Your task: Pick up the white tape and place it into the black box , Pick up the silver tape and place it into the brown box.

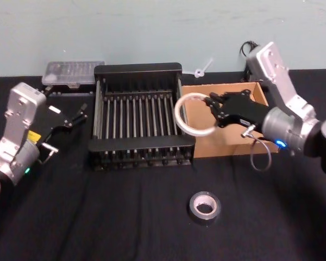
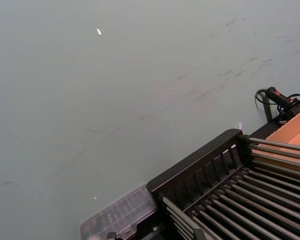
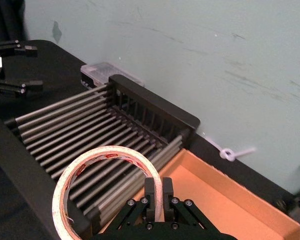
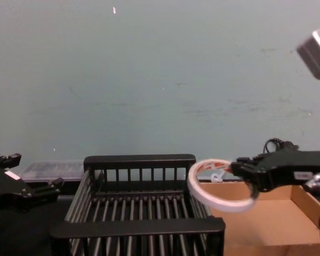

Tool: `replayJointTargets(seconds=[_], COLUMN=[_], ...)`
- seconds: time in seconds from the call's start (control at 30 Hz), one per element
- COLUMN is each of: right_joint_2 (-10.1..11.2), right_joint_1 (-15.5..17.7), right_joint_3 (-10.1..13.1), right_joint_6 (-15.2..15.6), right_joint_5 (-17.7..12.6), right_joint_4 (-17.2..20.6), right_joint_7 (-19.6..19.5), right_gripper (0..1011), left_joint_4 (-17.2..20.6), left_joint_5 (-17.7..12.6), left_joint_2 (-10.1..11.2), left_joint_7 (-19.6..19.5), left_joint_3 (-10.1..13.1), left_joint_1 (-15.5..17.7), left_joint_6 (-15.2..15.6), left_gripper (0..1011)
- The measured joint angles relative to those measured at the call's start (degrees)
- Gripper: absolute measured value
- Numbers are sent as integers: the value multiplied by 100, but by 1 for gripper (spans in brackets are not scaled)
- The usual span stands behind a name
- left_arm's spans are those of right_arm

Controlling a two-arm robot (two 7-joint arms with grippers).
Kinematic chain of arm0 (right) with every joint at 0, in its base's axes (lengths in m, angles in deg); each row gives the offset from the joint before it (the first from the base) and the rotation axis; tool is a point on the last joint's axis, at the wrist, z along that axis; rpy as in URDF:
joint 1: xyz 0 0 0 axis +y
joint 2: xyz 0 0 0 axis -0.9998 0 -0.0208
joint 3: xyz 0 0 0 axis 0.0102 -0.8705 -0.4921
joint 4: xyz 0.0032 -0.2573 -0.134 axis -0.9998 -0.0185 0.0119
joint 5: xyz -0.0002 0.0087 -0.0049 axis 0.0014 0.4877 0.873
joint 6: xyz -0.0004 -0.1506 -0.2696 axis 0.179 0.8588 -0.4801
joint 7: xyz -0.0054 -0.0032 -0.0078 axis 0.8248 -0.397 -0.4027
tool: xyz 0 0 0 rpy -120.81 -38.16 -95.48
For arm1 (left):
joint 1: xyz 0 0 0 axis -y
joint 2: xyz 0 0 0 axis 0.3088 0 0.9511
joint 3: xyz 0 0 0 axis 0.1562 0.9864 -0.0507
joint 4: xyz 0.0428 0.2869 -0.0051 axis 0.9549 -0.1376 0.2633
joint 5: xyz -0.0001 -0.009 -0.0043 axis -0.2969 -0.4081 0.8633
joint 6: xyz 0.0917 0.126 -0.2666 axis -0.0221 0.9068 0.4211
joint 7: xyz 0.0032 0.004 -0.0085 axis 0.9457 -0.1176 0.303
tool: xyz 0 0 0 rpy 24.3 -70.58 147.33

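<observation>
My right gripper has its two fingers pressed together on the rim of the white tape, one finger inside the ring and one outside, so the thin band is pinched between them. The ring hangs out from my fingertips toward the black box, tilted, lifted clear of everything. In the head view the white tape sits right over the seam where the black box's right wall meets the brown box; in the chest view the ring floats at that same corner, its top about level with the black box's far rim. I judge it not yet far enough over the slatted floor to let go.

My left gripper hangs idle to the left of the black box, above the dark table, with its fingers spread apart and nothing between them.

The silver tape lies flat on the table in front of both boxes, nearer me, untouched. The brown box holds nothing that I can see, and the black box's bars are bare too.

So I reckon the first half is partway done: white tape grasped and raised, still to be carried over the black box and released. The whole silver tape job remains.
</observation>
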Motion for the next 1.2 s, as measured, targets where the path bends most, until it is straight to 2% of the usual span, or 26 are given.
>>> replayJointTargets(seconds=[0.37, 0.73, 0.97, 1.2], right_joint_2=[-436, -804, -974, -985], right_joint_1=[-651, -1076, -1238, -1256], right_joint_3=[-378, -674, -754, -761], right_joint_6=[-175, -254, -317, -339], right_joint_5=[192, 368, 446, 456], right_joint_4=[-800, -1379, -1682, -1710], right_joint_7=[148, 251, 263, 262], right_gripper=[93, 93, 93, 93], left_joint_4=[0, 0, 0, 0], left_joint_5=[0, 0, 0, 0], left_joint_2=[0, 0, 0, 0], left_joint_7=[0, 0, 0, 0], left_joint_3=[0, 0, 0, 0], left_joint_1=[0, 0, 0, 0], left_joint_6=[0, 0, 0, 0], left_gripper=[1001, 1001, 1001, 1001])
